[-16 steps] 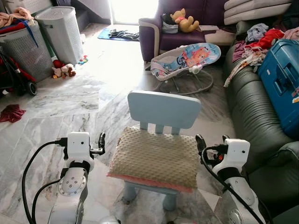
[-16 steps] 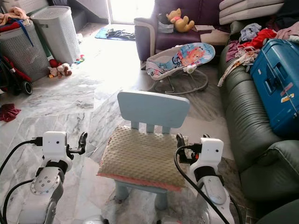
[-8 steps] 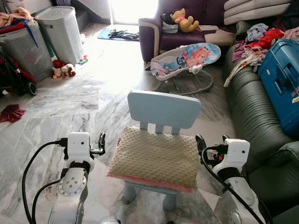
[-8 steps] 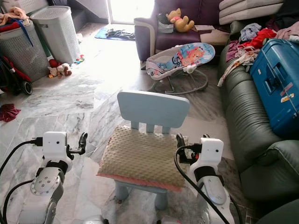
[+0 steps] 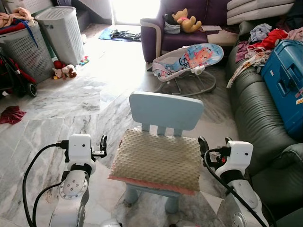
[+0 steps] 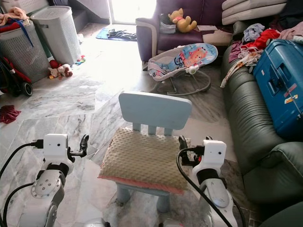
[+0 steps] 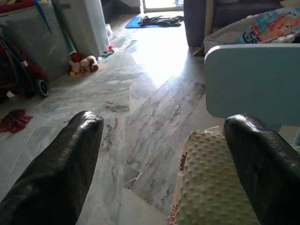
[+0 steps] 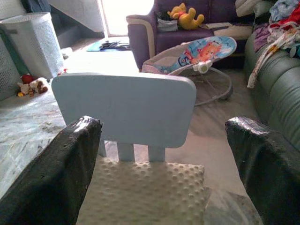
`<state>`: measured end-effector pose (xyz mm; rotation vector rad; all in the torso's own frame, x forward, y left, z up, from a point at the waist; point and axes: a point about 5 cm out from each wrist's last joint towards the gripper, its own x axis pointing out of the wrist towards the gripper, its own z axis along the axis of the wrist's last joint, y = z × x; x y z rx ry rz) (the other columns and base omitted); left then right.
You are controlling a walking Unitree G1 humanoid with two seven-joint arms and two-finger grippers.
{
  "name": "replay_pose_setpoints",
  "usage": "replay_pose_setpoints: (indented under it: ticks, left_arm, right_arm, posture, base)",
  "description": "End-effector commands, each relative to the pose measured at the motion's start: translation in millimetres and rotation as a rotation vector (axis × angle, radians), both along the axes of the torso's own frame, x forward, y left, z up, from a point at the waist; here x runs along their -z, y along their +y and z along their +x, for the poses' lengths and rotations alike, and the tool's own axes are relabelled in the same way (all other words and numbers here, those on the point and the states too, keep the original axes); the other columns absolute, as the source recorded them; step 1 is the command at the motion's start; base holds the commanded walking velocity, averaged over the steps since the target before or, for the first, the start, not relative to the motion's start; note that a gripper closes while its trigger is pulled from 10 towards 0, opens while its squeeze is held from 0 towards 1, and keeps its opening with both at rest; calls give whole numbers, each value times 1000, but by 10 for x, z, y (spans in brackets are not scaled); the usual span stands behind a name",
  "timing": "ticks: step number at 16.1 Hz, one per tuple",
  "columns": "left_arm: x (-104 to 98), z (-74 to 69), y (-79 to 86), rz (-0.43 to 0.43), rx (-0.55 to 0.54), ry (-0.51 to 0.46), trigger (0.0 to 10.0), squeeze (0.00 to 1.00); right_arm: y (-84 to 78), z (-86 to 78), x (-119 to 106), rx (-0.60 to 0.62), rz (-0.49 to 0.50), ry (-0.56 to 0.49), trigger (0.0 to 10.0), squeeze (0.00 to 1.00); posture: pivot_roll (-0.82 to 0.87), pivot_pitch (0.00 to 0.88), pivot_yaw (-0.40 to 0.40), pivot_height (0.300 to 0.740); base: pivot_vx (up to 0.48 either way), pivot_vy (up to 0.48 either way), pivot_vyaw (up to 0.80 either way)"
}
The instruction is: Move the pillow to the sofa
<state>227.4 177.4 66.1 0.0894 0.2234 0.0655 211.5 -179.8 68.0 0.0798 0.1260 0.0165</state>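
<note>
Holding: both arms poised either side of the small blue chair (image 5: 165, 111), nothing picked up yet.
Pillow: the beige dotted pillow (image 5: 158, 158) lies flat on the chair seat, its pink underside edge hanging slightly over the front.
Left pincer: the left pincer (image 7: 164, 159) sits just beside the pillow's left edge, fingers spread wide, one black finger (image 7: 56, 168) over bare floor, the other over the pillow's edge.
Right pincer: the right pincer (image 8: 164, 164) is at the pillow's right side, fingers spread wide too, looking along the pillow toward the chair back.
Change: almost none over the last second; arms, pillow and chair sit where they were, and the view hasn't shifted.
Meaning: looks like a pause before the grab, so the task is barely started.
Sofa: the dark green sofa (image 5: 258, 113) runs along the right, carrying a blue suitcase (image 5: 286, 82) and loose clothes (image 5: 265, 42).
Next: both pincers probably need to close in on the pillow's sides, lift, then turn right to a free stretch of sofa.
</note>
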Motion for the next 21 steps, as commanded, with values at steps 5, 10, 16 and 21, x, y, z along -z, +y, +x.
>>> replay_pose_setpoints:
  ticks: [5,10,16,21]
  left_arm:
    - [-79,22,-10,36,21,-40,10000,0]
    - [-76,24,-49,57,39,-57,10000,0]
    - [-72,45,-104,56,33,-72,10000,0]
    - [-67,60,-107,57,22,-79,10000,0]
  right_arm:
    - [48,17,-9,-34,8,3,10000,0]
    - [30,9,19,-33,8,14,10000,0]
    - [4,33,26,-43,0,15,10000,0]
    - [-7,43,32,-45,-5,12,10000,0]
  posture:
    - [-13,0,5,740]
    - [-6,0,-16,699]
    - [-10,0,-31,631]
    - [-14,0,-32,626]
  base:
    - [0,0,0]
    - [0,0,0]
    - [0,0,0]
    - [0,0,0]
